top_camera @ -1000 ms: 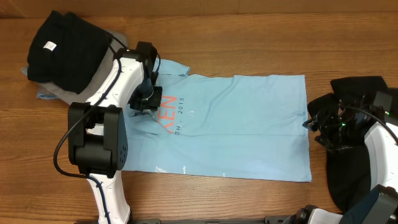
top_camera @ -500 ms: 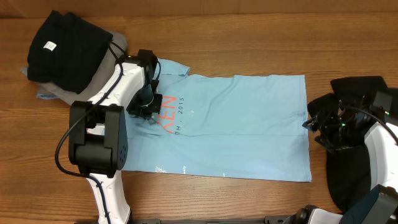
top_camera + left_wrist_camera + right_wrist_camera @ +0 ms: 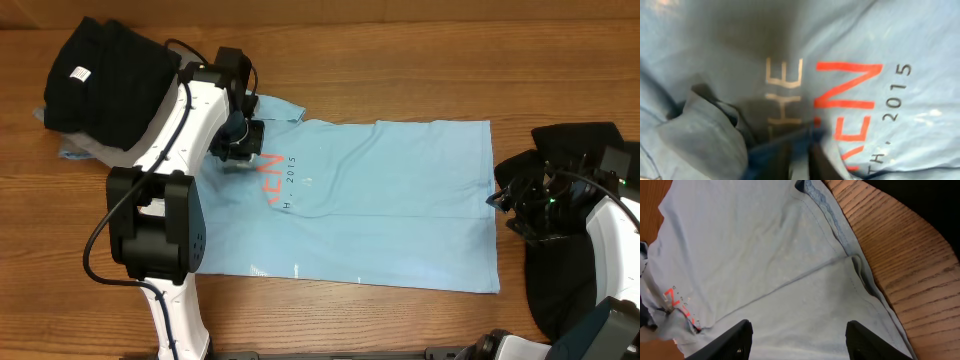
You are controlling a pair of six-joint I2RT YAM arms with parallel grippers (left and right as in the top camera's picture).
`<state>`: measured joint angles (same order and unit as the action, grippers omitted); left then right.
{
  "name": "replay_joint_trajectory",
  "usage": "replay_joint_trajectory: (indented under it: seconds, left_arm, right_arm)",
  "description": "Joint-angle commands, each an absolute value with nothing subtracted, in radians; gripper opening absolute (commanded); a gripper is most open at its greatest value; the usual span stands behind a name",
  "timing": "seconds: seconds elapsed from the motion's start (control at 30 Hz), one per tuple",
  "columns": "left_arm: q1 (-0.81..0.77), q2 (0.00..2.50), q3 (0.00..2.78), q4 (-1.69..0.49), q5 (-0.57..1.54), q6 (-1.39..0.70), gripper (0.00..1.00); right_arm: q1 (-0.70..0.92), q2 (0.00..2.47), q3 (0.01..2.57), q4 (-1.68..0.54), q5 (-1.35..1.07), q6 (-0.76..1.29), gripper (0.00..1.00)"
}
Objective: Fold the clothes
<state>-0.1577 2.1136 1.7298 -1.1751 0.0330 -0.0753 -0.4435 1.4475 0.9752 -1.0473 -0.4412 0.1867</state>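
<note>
- Two arms work at the wooden table (image 3: 400,50). Between them the light blue T-shirt (image 3: 400,215) lies spread out flat, with its long side running left to right in the overhead view.
- My left gripper (image 3: 238,148) is raised above the chest part of the shirt, just beside the red lettering (image 3: 272,180).
- In the left wrist view the jaws are almost together, and a thin ridge of blue cloth is pinched between them. So the left gripper (image 3: 797,147) grips the T-shirt (image 3: 910,45).
- Near its fingers a fold of cloth (image 3: 705,127) stands up a little from the rest. I can read red "EN" and dark "2015", and a pale "THE" lies in shadow.
- My right gripper (image 3: 500,200) is at the right edge of the shirt.
- In the right wrist view its jaws stand wide apart over the blue cloth with nothing between them. The right gripper (image 3: 800,342) does not touch the cloth.
- The same view shows the hem of the shirt lying on the bare wood.
- One black bundle (image 3: 105,75) with a small white label (image 3: 80,72) sits at the far left, on top of a grey piece (image 3: 85,150).
- One more black garment (image 3: 565,285) lies at the right side, partly under my right arm.
</note>
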Motion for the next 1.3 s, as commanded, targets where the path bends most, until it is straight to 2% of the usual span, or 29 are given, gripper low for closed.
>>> replay_joint_trajectory:
  seconds: [0.0, 0.03, 0.07, 0.3, 0.5, 0.67, 1.0, 1.13, 1.27]
  left_arm:
    - [-0.172, 2.119, 1.735, -1.164, 0.063, -0.074, 0.37]
    - [-0.175, 2.119, 1.735, -1.165, 0.056, -0.074, 0.42]
    - [-0.176, 2.119, 1.735, -1.167, 0.041, -0.073, 0.43]
    - [-0.150, 2.119, 1.737, -1.243, -0.134, -0.070, 0.41]
    - [-0.130, 2.122, 1.734, -1.176, 0.037, 0.001, 0.40]
    - [-0.158, 2.122, 1.699, -1.137, 0.039, 0.013, 0.44]
    - [-0.220, 2.122, 1.556, -1.029, 0.067, 0.031, 0.44]
    - [-0.223, 2.122, 1.522, -0.982, 0.041, 0.019, 0.36]
    - [-0.223, 2.122, 1.518, -0.974, 0.041, 0.019, 0.19]
  right_arm:
    - [-0.439, 1.448, 0.994, -1.045, -0.446, 0.186, 0.64]
    - [-0.439, 1.448, 0.994, -1.045, -0.446, 0.186, 0.64]
    - [-0.439, 1.448, 0.994, -1.045, -0.446, 0.185, 0.64]
    - [-0.439, 1.448, 0.994, -1.049, -0.446, 0.185, 0.64]
    - [-0.439, 1.448, 0.994, -1.040, -0.446, 0.186, 0.65]
    - [-0.439, 1.448, 0.994, -1.046, -0.446, 0.185, 0.65]
    - [-0.439, 1.448, 0.994, -1.046, -0.447, 0.186, 0.65]
    - [-0.439, 1.448, 0.994, -1.052, -0.447, 0.186, 0.65]
    - [-0.439, 1.448, 0.994, -1.053, -0.447, 0.186, 0.65]
